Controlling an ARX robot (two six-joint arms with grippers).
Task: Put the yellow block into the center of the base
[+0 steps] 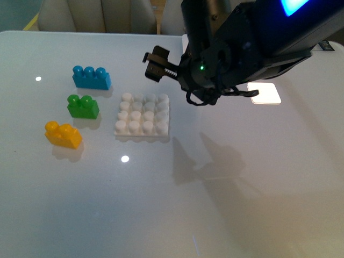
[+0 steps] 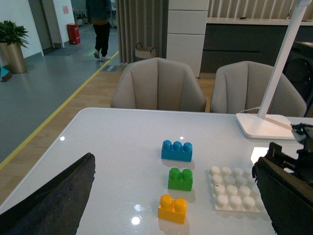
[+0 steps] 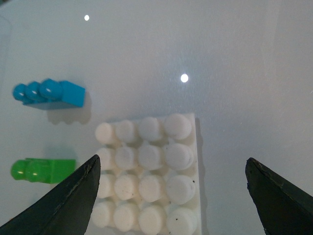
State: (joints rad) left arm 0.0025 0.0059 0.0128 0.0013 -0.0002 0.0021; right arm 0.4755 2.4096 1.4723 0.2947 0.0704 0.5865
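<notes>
The yellow block lies on the white table at the left, nearest me in a row of three bricks; it also shows in the left wrist view. The base lies flat to its right with bare studs, and shows in the left wrist view and the right wrist view. My right gripper is open and empty, hovering above the base's far edge. My left gripper is open and empty, well back from the bricks and out of the front view.
A green two-stud brick and a blue three-stud brick lie behind the yellow block. A white lamp foot stands at the table's far right. Two chairs stand behind the table's far edge.
</notes>
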